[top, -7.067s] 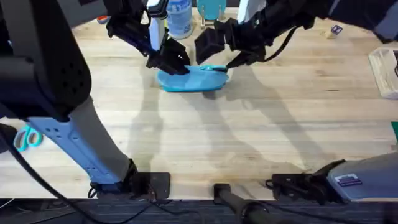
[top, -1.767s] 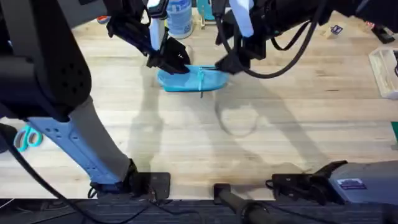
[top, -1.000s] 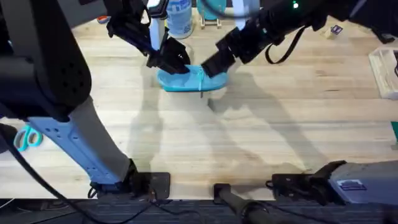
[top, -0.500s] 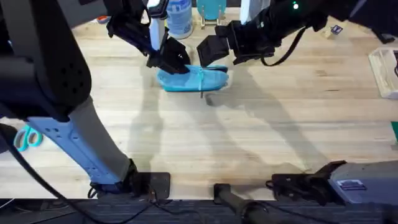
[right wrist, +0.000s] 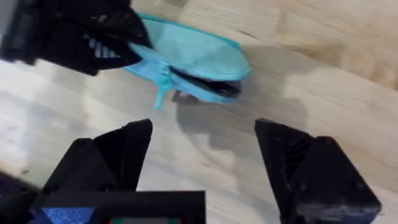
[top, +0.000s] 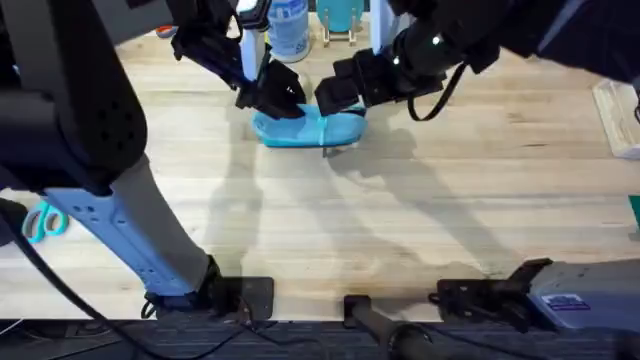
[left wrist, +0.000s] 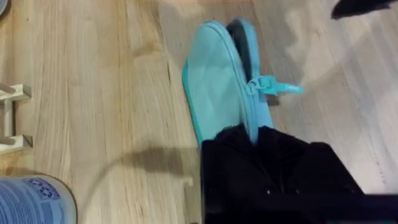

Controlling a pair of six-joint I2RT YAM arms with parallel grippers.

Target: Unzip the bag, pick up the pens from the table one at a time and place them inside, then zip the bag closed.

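The light-blue bag (top: pixel 300 130) is held above the table (top: pixel 400 220) at the back centre. My left gripper (top: pixel 276 99) is shut on its left end; in the left wrist view the black fingers (left wrist: pixel 273 155) clamp the bag (left wrist: pixel 214 81) just behind the zipper pull (left wrist: pixel 273 88). The zipper is partly open, and the right wrist view shows the bag (right wrist: pixel 193 53) with a dark gap at its mouth (right wrist: pixel 208 86). My right gripper (top: pixel 336 96) hovers over the bag's right end, open with nothing between its fingers (right wrist: pixel 124 149). The pens are out of view.
A blue-and-white cylindrical container (top: pixel 288 25) stands just behind the bag, next to a small wooden stand (left wrist: pixel 11 118). Teal-handled scissors (top: pixel 40 222) lie at the table's left edge. A pale box (top: pixel 620 115) sits at the far right.
My right gripper lifted off the bag's right end, swung back, then stayed well above it. The left gripper kept its hold and the bag stayed in place.
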